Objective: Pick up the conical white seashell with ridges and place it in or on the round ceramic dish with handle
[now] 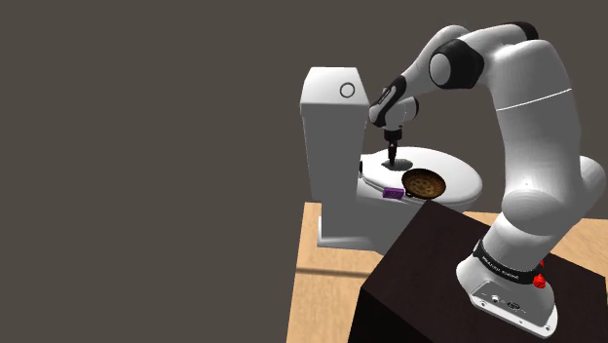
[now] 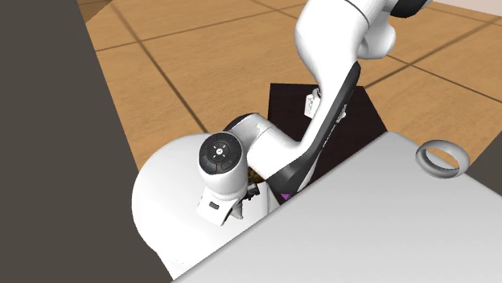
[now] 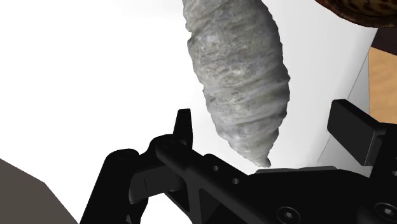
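Grey ridged seashell (image 3: 238, 76) lies near brown speckled dish (image 1: 424, 183).

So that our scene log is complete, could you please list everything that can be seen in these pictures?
seashell: one, grey-white, ridged, lying on the toilet lid
dish: one, brown, speckled, round, on the lid near the seashell
small block: one, purple, on the toilet beside the dish
toilet: one, white, lid closed
wall: dark grey, beside the toilet
floor: tan wood, under the toilet
stand: one, dark box, on the floor
arm: one, white with dark joints, reaching from the stand over the toilet
gripper: one, black, open, either side of the seashell without touching it
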Robot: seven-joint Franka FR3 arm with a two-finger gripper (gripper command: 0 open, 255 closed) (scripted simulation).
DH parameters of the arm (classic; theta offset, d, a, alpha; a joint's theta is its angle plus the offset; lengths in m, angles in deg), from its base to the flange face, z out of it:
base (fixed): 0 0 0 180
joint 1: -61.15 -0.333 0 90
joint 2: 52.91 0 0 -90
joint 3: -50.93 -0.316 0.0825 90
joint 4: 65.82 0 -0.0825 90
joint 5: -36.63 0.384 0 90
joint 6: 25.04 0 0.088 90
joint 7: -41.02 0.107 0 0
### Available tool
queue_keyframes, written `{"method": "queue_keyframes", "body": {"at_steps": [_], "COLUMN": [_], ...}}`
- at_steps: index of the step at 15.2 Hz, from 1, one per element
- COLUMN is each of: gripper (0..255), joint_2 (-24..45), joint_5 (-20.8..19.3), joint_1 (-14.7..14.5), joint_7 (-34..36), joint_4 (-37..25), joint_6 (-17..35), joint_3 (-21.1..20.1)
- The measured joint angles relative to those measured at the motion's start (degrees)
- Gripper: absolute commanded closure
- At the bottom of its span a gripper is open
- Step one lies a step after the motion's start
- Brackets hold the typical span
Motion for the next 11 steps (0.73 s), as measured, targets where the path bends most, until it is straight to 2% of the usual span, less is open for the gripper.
{"method": "queue_keyframes", "body": {"at_steps": [8,9,11], "gripper": [0,255,255], "joint_2": [1.3,1.4,1.3], "joint_5": [0.5,0.5,0.5], "joint_1": [0.4,0.4,0.4], "joint_7": [-0.2,-0.2,-0.2], "joint_4": [0.2,0.2,0.2], "joint_6": [1.6,1.6,1.5], "joint_3": [-0.4,-0.4,-0.4]}}
